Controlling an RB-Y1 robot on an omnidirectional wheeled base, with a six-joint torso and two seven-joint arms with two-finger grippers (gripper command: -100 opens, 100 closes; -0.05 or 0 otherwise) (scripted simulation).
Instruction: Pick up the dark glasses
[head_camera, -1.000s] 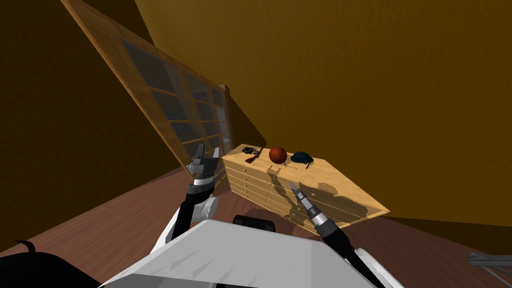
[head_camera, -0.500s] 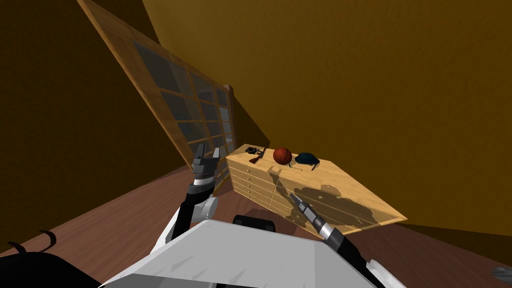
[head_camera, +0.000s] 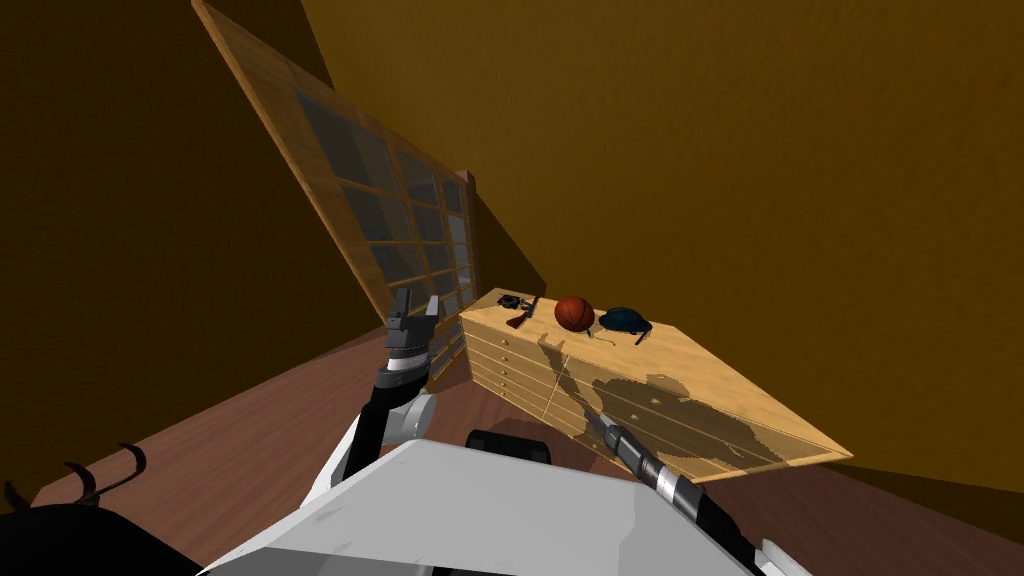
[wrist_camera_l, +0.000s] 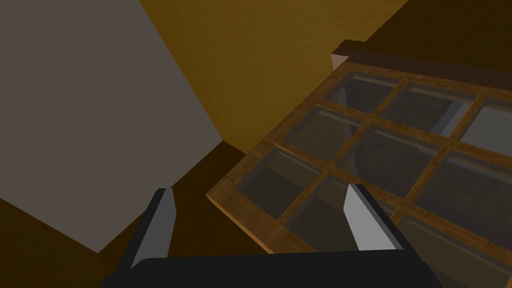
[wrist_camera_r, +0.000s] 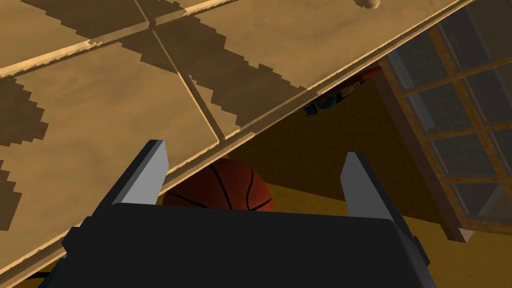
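The dark glasses (head_camera: 510, 300) are a small black shape at the far left end of a light wooden dresser (head_camera: 690, 385), close to the window. Beside them lie a brown toy rifle (head_camera: 522, 312), a basketball (head_camera: 574, 313) and a dark blue cap (head_camera: 625, 321). My right gripper (head_camera: 596, 422) is open, low in front of the dresser's drawers and well short of the glasses. Past its fingers (wrist_camera_r: 147, 172) the right wrist view shows the basketball (wrist_camera_r: 220, 187) and a small dark thing (wrist_camera_r: 322, 103) on the dresser top's edge. My left gripper (head_camera: 415, 303) is open, raised beside the window.
A tall wood-framed window (head_camera: 390, 215) leans along the wall left of the dresser. Brown wooden floor (head_camera: 250, 440) lies between me and the dresser. A black curved-tipped thing (head_camera: 80, 490) sits at the lower left. An ochre wall (head_camera: 750, 180) backs the dresser.
The whole head view has shifted, so I have moved: dresser and window sit further right. My right gripper has dropped lower against the drawer fronts. The left arm holds its pose.
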